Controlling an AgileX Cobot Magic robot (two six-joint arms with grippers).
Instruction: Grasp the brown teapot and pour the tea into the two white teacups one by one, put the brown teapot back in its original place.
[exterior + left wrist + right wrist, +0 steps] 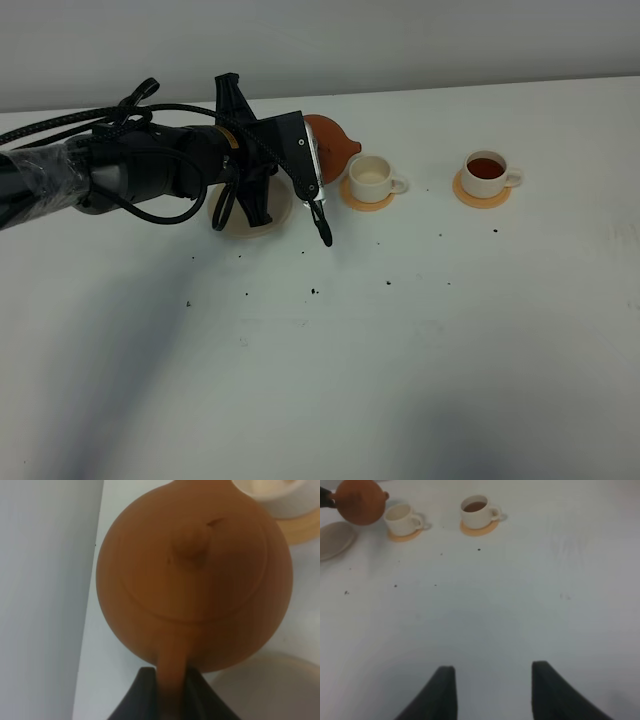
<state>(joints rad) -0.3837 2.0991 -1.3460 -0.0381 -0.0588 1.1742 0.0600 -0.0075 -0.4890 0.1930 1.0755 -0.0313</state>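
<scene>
Pincer (171, 681) grips brown teapot (200, 580) by its handle — white teacup (270, 490) near.

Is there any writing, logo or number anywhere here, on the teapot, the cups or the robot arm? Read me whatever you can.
There is no readable text in any view.
The brown teapot, the two white teacups, the orange coasters and the cream saucer are all plain.
The black arm shows no legible marking, and its pale wrist block is too small to tell.
</scene>
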